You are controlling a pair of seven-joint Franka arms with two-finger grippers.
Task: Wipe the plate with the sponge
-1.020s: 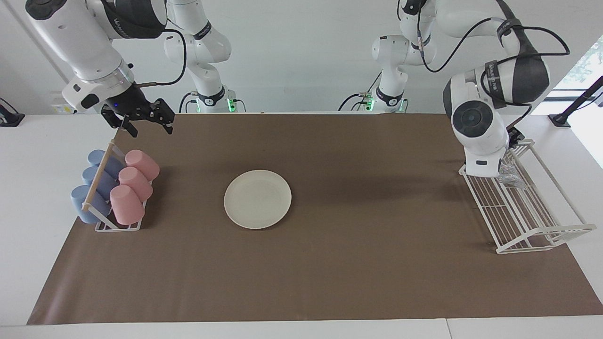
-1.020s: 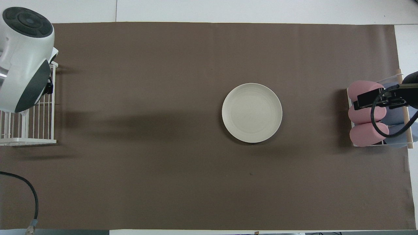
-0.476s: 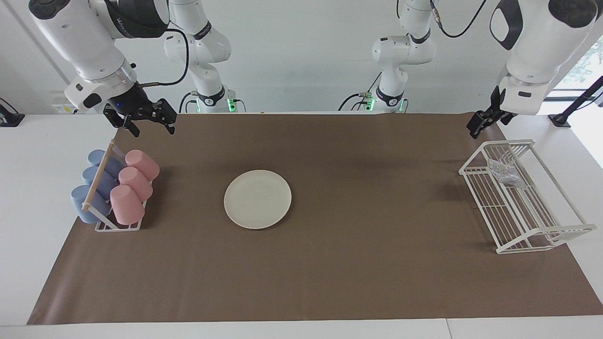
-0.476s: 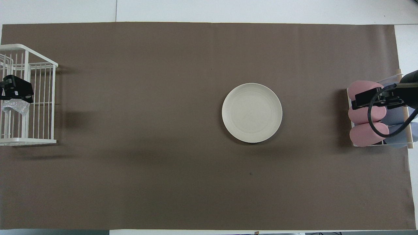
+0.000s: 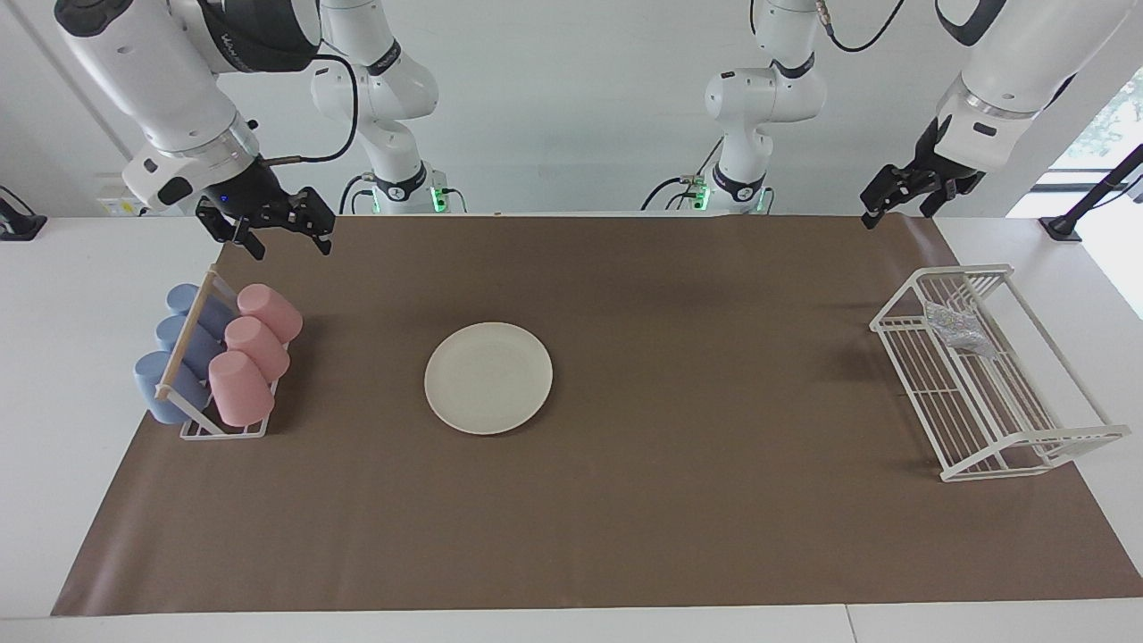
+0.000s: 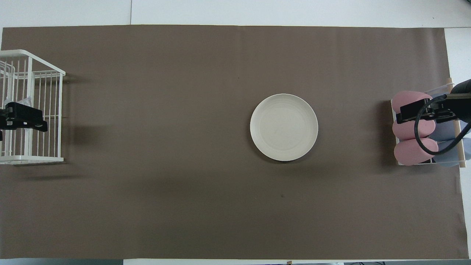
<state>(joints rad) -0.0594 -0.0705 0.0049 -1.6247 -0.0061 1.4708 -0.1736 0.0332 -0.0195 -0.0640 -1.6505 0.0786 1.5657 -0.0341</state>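
The cream-white plate (image 5: 488,378) lies flat on the brown mat, also in the overhead view (image 6: 284,127). The silvery sponge (image 5: 955,326) lies in the white wire rack (image 5: 982,402) at the left arm's end of the table. My left gripper (image 5: 896,212) is open and empty, raised high over that rack; in the overhead view it (image 6: 24,121) covers most of the sponge. My right gripper (image 5: 287,243) is open and empty, raised over the cup rack (image 5: 214,420), and waits there (image 6: 419,112).
The cup rack (image 6: 427,162) holds several pink cups (image 5: 246,353) and blue cups (image 5: 170,357) lying on their sides, at the right arm's end. The brown mat (image 5: 714,500) covers most of the table. The wire rack (image 6: 33,158) stands at the mat's edge.
My left arm has lifted out of the wire rack and drawn back toward its base, with nothing in its gripper. The sponge stays in the rack. The right arm has barely moved.
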